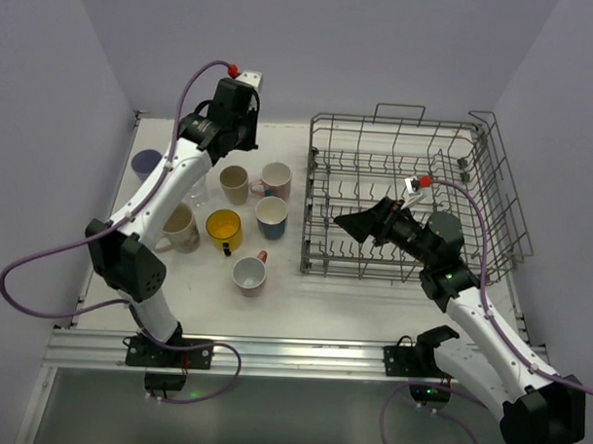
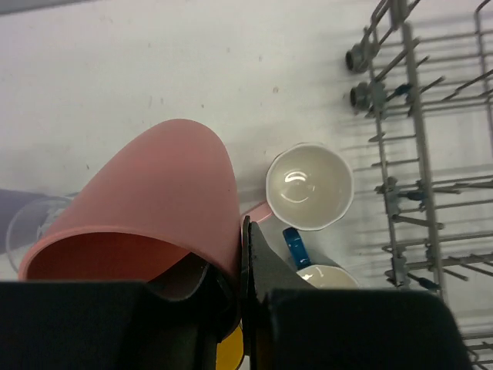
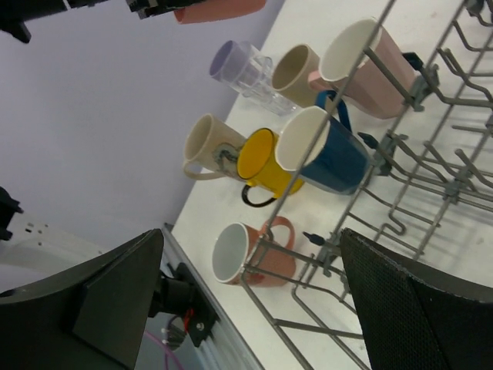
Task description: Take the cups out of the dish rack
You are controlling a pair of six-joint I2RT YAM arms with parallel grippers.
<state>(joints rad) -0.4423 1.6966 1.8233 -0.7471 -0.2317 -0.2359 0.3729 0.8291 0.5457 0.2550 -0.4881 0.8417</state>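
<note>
Far left, a lavender cup stands by the table's left edge, with a tumbler just beside it. The left gripper hangs above the table's far left part, clamped tight on the wall of a salmon cup, one finger inside and one outside; the cup is tilted and clear of the table. Under and right of it more cups crowd together: cream mug, beige cup, yellow mug, pink cup, blue cup, and a near mug alone toward the front. Pink and blue stand closest to the rack, with only a narrow strip between. The rack fills the table's right half, its right side close to the edge. The right gripper hangs high above its near left part, jaws spread wide, holding nothing, tines below. Bare table runs along the front rail
</note>
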